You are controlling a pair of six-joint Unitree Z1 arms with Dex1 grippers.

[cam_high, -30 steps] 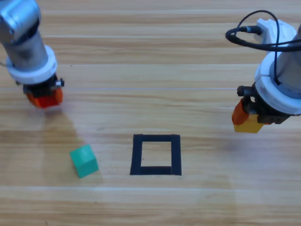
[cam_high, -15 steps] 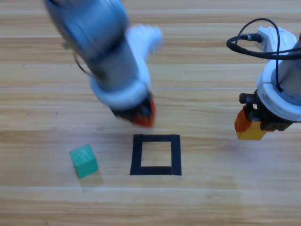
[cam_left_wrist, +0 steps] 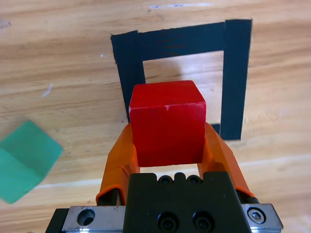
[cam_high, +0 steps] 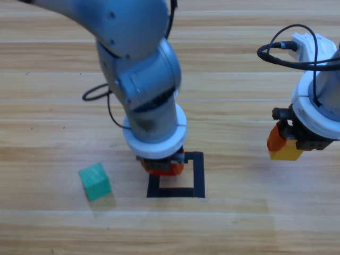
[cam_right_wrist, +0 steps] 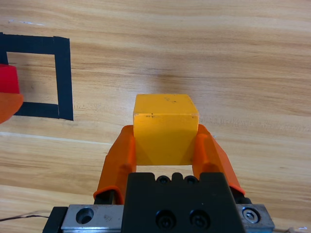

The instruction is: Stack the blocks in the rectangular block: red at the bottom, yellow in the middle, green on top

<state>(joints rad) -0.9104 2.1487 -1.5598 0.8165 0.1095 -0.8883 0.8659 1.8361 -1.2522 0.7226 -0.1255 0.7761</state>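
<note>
While clamping matte red cube point(cam_left_wrist: 167, 122), left tool point(cam_left_wrist: 167, 145), over black tape square point(cam_left_wrist: 233, 77)

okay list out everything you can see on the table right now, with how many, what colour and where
red cube: one, red, held over the tape square's left edge
yellow cube: one, yellow, held right of the square
green cube: one, teal-green, on the table left of the square
tape square: one, black, table centre
table: one, light wood
left gripper: one, orange fingers shut on the red cube
right gripper: one, orange fingers shut on the yellow cube
</note>
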